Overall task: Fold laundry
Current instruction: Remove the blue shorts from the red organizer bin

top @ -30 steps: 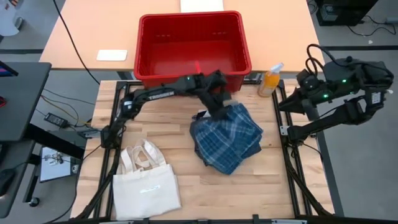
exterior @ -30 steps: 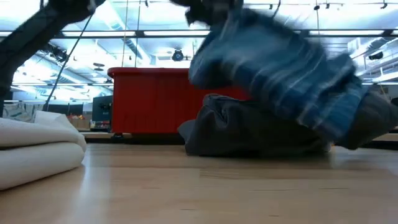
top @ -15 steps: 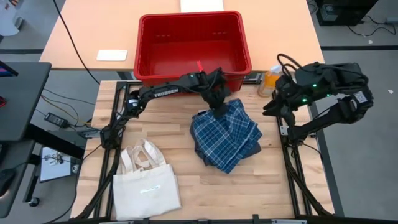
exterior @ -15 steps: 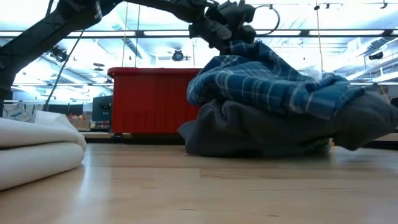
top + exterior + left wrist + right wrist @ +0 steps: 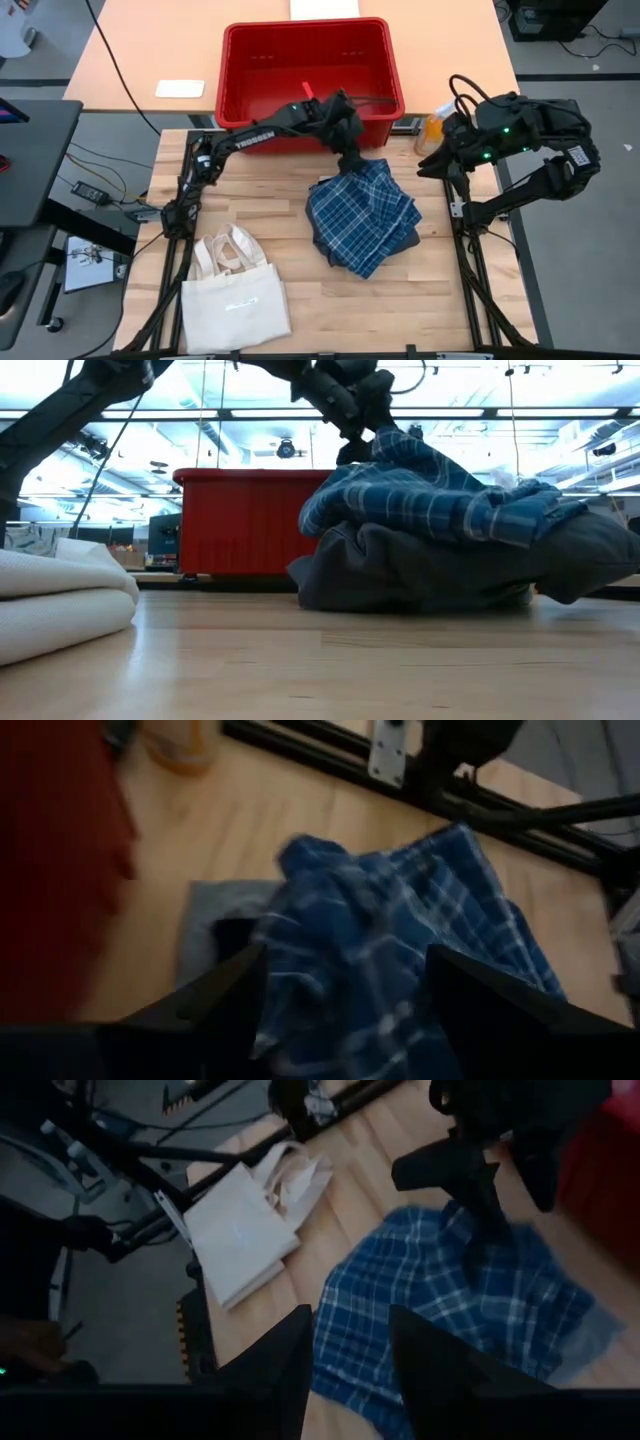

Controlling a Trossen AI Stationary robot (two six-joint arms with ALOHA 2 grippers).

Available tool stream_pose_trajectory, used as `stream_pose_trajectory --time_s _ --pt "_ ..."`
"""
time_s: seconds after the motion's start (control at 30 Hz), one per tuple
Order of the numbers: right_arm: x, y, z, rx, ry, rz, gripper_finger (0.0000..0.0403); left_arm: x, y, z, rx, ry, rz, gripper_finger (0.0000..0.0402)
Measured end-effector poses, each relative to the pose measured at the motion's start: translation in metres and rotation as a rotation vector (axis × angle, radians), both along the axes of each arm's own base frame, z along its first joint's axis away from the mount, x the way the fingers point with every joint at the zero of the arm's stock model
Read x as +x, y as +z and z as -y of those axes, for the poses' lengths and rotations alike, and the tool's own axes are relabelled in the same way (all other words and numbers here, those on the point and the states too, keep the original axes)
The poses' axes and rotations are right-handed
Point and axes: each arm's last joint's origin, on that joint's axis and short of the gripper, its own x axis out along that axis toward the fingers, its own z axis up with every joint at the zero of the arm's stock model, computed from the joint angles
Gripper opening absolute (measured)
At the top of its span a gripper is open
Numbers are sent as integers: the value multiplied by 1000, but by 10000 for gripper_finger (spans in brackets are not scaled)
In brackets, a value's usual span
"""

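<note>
Hovering open-jawed above the plaid piece (image 5: 362,214), the left gripper (image 5: 350,160) holds nothing. The right gripper (image 5: 428,165) waits above the table's right side, fingers slightly apart and empty.

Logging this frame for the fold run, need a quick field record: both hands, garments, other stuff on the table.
left hand: open, above the far edge of the plaid piece, holding nothing
right hand: above the table's right side, fingers apart, nothing between them
plaid piece: blue-and-white, rumpled, lying on top of the pile mid-table
dark garment: charcoal, under the plaid piece
tote bag: cream, flat at the table's near left
red bin: behind the table's far edge
fold state: not folded yet
</note>
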Motion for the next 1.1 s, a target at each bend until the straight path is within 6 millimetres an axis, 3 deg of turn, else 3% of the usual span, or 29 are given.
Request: stream_pose_trajectory --time_s 0.1,0.27,0.43,0.6,0.8,1.0,1.1 --pt "-4 4 1 -62 -7 39 142 -12 18 -5 63 25 25 276" --pt "-21 12 6 -146 -71 118 142 -33 64 0 271 61 146 264" --pt "-31 17 9 -167 -101 165 142 -40 84 14 399 34 192 235" --pt "-33 6 12 -196 -124 130 142 -36 80 28 414 -86 192 201" --pt "-31 -32 14 -158 -148 85 142 -29 52 43 348 -185 152 165" --pt "-16 -79 16 -67 -210 95 142 -55 57 69 346 -182 243 145" --pt "4 -104 18 -31 -202 70 142 -76 43 81 323 -124 254 144"
